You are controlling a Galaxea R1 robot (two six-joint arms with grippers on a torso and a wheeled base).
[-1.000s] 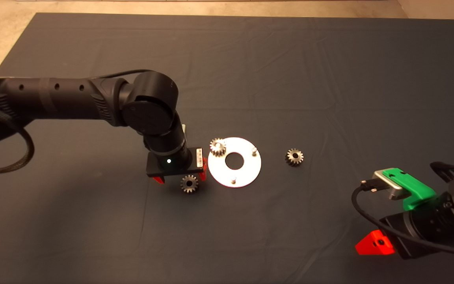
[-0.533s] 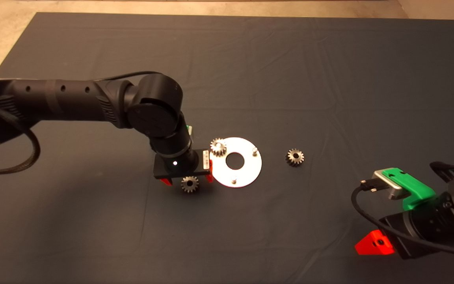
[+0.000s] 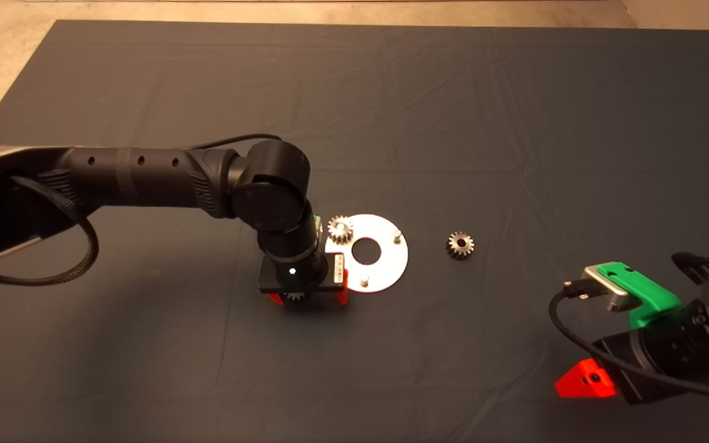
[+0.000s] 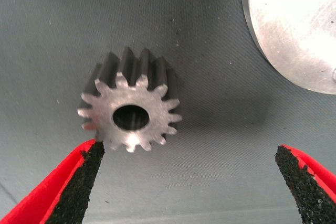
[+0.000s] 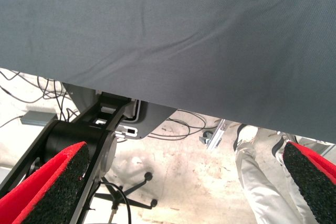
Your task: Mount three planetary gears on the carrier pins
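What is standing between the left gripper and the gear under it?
Nothing visible. The left gripper is open above the gear, which lies flat on the dark mat. One pad is near its teeth. The carrier disc lies apart at the side.

You see gear (image 4: 128, 113): dull grey metal, face scuffed. Disc (image 4: 299, 24): brushed metal, bright sheen. Mat (image 3: 391, 92): matt woven cloth, creased. Left end effector (image 4: 189, 187) pads (image 4: 79, 187): gritty black.

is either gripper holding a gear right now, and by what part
Nothing is held. The left gripper is open around the loose planetary gear lying on the mat, one pad beside its teeth. The right gripper is parked open at the mat's edge.
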